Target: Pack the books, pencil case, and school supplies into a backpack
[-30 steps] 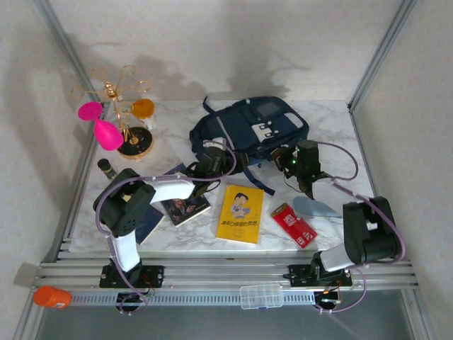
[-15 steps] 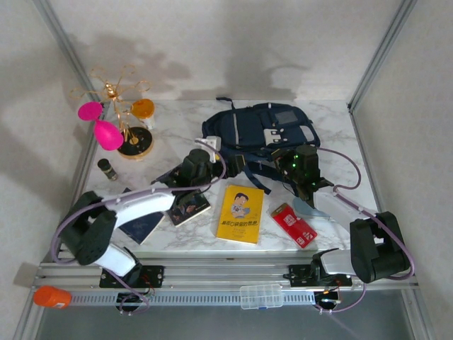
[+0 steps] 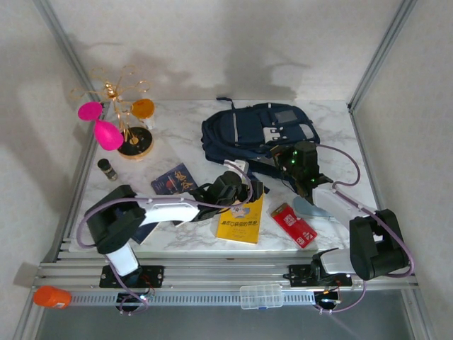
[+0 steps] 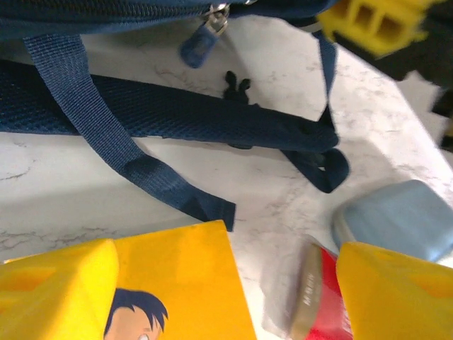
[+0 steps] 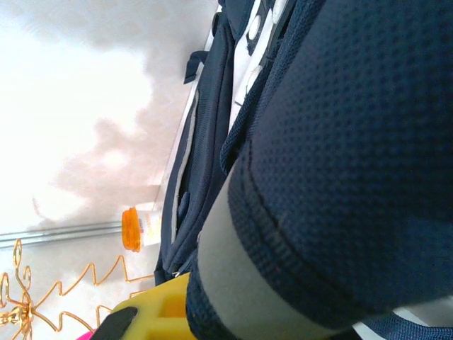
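Yellow book (image 4: 185,283) lies between spread left fingers (image 4: 56,294); right fingers (image 5: 152,308) pinch the backpack (image 3: 244,131).

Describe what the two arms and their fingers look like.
Both the left arm and right arm have bulky black joints linked by white shells, with lilac cables looping alongside. The fingers are blocky bright yellow plastic with square recesses. A green light glows on the right wrist.

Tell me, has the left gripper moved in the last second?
Yes. The left gripper came from beside the backpack toward the near edge and rightward, now over the yellow book, at its far end.
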`<state>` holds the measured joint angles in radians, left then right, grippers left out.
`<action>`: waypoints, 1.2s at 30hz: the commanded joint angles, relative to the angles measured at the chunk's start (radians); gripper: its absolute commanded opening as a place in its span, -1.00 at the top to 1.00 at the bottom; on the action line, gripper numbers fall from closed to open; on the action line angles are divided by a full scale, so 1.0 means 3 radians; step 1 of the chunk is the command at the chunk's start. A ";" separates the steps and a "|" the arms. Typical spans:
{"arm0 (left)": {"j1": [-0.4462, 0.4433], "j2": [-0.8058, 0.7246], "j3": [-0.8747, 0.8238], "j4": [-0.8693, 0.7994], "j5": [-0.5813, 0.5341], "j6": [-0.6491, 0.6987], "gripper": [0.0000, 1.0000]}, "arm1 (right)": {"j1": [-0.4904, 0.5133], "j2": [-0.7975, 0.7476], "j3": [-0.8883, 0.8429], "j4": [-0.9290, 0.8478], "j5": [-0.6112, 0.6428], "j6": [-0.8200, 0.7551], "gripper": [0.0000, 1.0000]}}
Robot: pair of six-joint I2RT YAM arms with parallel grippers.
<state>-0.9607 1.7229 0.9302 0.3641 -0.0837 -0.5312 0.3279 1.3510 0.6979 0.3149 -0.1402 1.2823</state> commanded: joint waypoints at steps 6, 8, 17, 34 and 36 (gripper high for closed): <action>0.0029 0.0543 0.0632 0.0055 -0.0382 0.0145 -0.37 | 0.0029 0.0000 0.0191 0.0125 -0.0119 -0.0021 1.00; 0.0054 0.0636 0.0740 0.0005 -0.0510 0.0161 -0.26 | 0.0026 0.0002 0.0174 0.0110 -0.0131 -0.0016 1.00; 0.0244 0.0855 0.0867 0.0159 -0.0257 0.0179 0.08 | -0.0003 0.0023 0.0189 0.0077 -0.0157 -0.0056 1.00; 0.0455 0.0715 0.0700 0.0295 0.0151 0.0344 1.00 | -0.0143 0.0032 0.0323 -0.0090 -0.0284 -0.0293 1.00; 0.0512 0.0646 0.0596 0.0245 0.0160 0.0313 1.00 | -0.0166 0.0003 0.0357 -0.0138 -0.0297 -0.0347 1.00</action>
<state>-0.8356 1.9675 1.1465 0.4442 -0.0521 -0.4370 0.2901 1.3655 0.7437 0.2340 -0.2012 1.2224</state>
